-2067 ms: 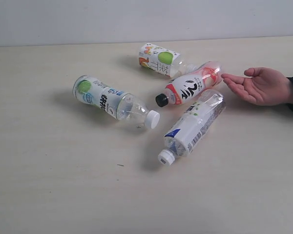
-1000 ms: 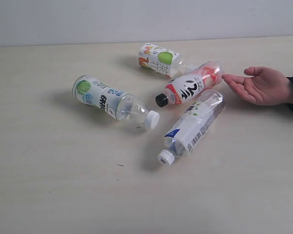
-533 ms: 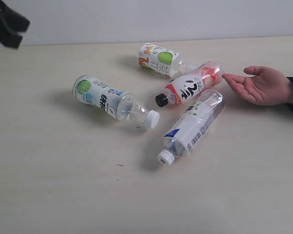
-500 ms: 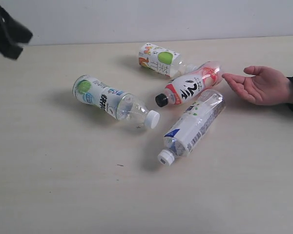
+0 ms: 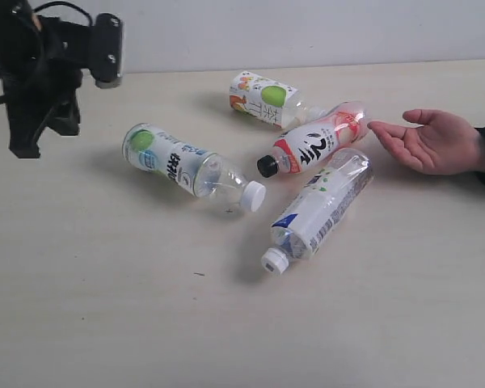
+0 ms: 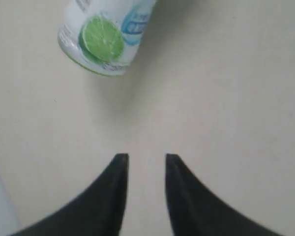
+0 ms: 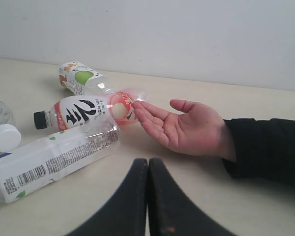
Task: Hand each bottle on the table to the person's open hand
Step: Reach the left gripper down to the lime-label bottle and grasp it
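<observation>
Four bottles lie on their sides on the table [image 5: 105, 307]. The green-and-white bottle [image 5: 184, 166] is at the left, and its lime-printed base [image 6: 102, 42] faces my left gripper [image 6: 146, 157]. That gripper is open and empty, a short way from the base. Its arm [image 5: 40, 73] hangs at the upper left of the exterior view. The red-and-white bottle [image 5: 311, 145] with a black cap touches the fingertips of the person's open hand [image 5: 432, 144]. The blue-and-white bottle [image 5: 319, 212] lies just in front of it. The apple-label bottle [image 5: 265, 99] is farthest back. My right gripper [image 7: 147, 162] is shut and empty, near the hand [image 7: 187, 128].
A pale wall [image 5: 307, 32] runs along the table's far edge. The person's black sleeve [image 7: 265, 147] lies on the table at the right. Bare table surface stretches in front of the bottles.
My left arm has come in from the upper left corner and now hangs beside the green-and-white bottle's base. That bottle has shifted very slightly. The hand and other bottles have not moved.
</observation>
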{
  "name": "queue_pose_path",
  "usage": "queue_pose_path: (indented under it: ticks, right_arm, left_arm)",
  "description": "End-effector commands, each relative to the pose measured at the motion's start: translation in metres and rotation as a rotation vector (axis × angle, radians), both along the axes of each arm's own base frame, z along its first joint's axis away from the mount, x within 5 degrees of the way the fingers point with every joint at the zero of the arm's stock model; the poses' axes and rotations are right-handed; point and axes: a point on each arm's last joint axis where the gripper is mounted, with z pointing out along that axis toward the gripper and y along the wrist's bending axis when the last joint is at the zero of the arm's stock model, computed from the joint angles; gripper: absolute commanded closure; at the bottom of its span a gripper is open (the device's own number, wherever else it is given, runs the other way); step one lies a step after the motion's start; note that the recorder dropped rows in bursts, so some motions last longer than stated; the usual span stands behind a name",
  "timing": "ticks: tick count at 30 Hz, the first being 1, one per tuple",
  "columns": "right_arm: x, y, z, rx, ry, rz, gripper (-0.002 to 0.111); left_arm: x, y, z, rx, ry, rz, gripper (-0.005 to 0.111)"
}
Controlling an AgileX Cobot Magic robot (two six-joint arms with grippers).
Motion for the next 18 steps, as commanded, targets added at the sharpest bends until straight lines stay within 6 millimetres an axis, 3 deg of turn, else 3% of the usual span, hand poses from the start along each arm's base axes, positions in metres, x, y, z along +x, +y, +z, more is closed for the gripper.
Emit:
queue_pose_path:
  ticks: [1,2,5,11,18]
  right_arm:
    - [0.0,0.0,-0.001,0.003,-0.01,-0.001,0.108]
    - [0.0,0.0,-0.001,0.003,-0.01,-0.001,0.108]
    - [0.0,0.0,-0.001,0.003,-0.01,-0.001,0.108]
    - [0.0,0.0,-0.001,0.003,-0.01,-0.001,0.108]
    - [0.0,0.0,-0.001,0.003,-0.01,-0.001,0.108]
  left_arm:
    - [0.002,-0.05,-0.011,0.036,-0.154,-0.236,0.031]
    - [0.004,-0.065,-0.016,0.001,-0.212,-0.298,0.022]
    - [0.009,-0.085,-0.032,-0.019,-0.267,-0.397,0.022]
    - [0.016,-0.091,-0.073,0.009,-0.191,-0.41,0.022]
    - [0.016,-0.092,-0.083,0.01,-0.165,-0.41,0.022]
